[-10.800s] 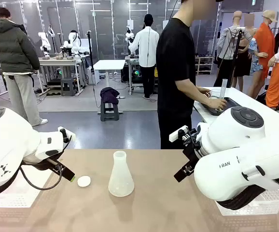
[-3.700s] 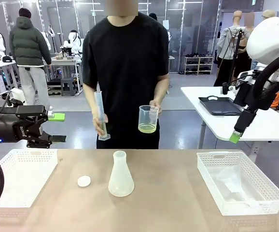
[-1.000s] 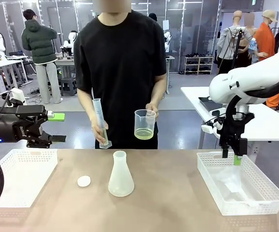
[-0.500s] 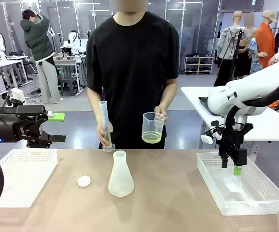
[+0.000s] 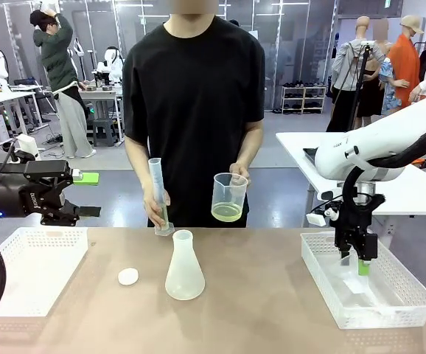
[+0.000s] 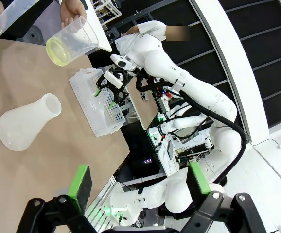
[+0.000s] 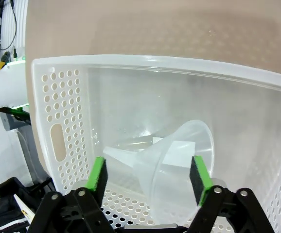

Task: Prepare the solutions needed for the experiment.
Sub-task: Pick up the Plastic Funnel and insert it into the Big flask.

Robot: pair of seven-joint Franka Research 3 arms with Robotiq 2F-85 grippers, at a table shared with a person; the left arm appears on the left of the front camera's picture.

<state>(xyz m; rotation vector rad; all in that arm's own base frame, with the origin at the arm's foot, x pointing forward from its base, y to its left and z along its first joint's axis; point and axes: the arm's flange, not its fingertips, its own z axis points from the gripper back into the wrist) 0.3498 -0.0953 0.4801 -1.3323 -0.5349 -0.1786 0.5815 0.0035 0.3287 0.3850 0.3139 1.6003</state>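
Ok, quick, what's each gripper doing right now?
Left gripper: open, empty.
Right gripper: open, astride the clear plastic funnel in the white perforated basket, not gripping yet.

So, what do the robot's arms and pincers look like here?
The right arm is glossy white and rounded, with black cables at its wrist. The left pincer and right pincer are black, angular, with green pads.
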